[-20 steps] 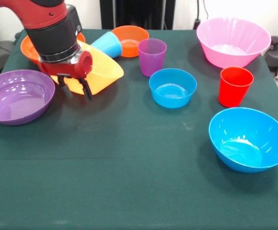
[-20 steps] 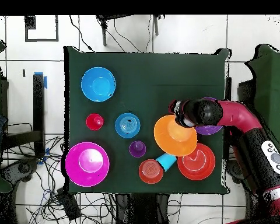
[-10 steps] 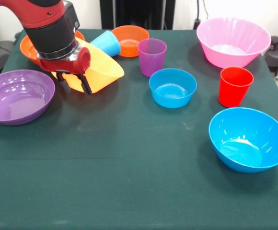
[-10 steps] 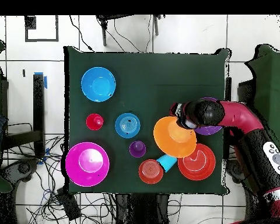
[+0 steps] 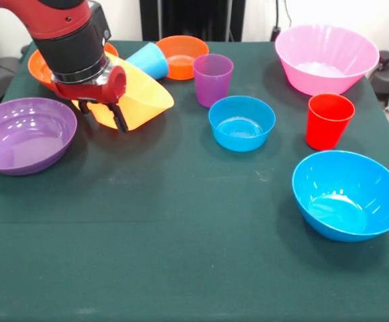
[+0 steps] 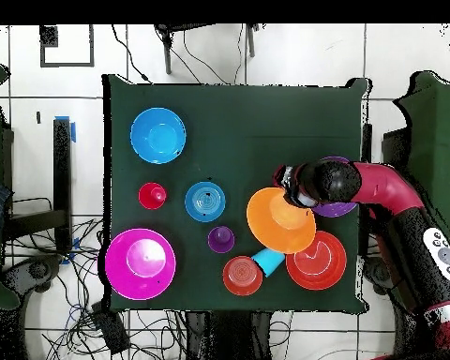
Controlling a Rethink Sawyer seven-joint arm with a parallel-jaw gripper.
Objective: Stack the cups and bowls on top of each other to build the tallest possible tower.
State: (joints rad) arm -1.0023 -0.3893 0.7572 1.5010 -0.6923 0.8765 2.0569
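While the gripper (image 5: 102,115) hangs at the rim of the big orange bowl (image 5: 135,99), that bowl sits tilted, its far edge propped on the shallow red-orange bowl (image 5: 39,67) and its mouth turned toward the table's middle; one dark finger (image 5: 120,120) shows in front of the rim and another lies partly hidden behind the red wrist, so the bowl's edge seems to stand between the jaws, though whether they pinch it I cannot tell; every vessel is glossy moulded plastic, smooth and round, on a matte dark green cloth (image 5: 181,221); the light blue cup (image 5: 150,62) lies on its side, a tapered cone, between the big orange bowl and the small orange bowl (image 5: 182,55); the purple cup (image 5: 212,79) is translucent and upright, just beside the small blue bowl (image 5: 241,123); the red cup (image 5: 328,120) stands upright between the pink bowl (image 5: 326,58) and the big blue bowl (image 5: 348,194); the shallow purple bowl (image 5: 24,135) rests flat near the gripper; from overhead the arm (image 6: 383,192) crosses that purple bowl to reach the orange one, and no vessel is nested squarely in another.
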